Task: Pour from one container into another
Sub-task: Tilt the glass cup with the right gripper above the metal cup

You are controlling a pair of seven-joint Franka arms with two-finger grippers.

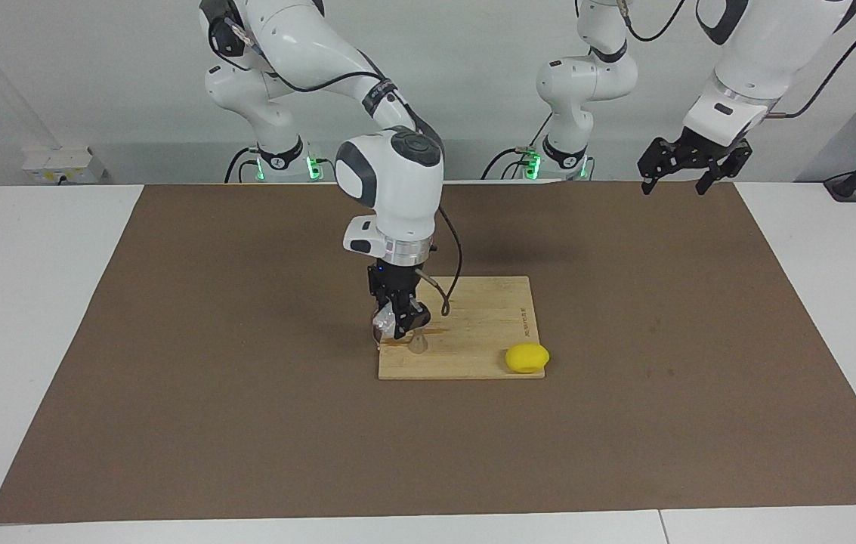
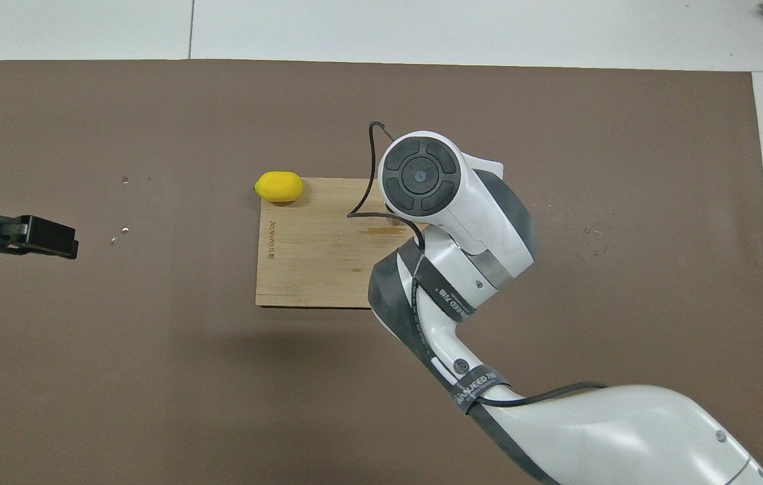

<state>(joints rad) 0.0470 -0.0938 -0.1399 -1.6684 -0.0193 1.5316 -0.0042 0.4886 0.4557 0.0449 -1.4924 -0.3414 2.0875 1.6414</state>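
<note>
We have the right gripper [image 1: 400,321] low over the wooden board [image 1: 488,317], at its right-arm end, clamped on the tilted glass cup [image 1: 381,326]. The jigger [image 1: 418,344] stands on the board just under it, mostly hidden. The left gripper [image 1: 692,168] waits open, well apart. A lemon [image 1: 526,357] sits on the board's corner.

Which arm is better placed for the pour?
Right. Its tool is already down at the wooden board, holding the glass cup beside the jigger. The left tool waits in the air over the mat's edge, away from both.
</note>
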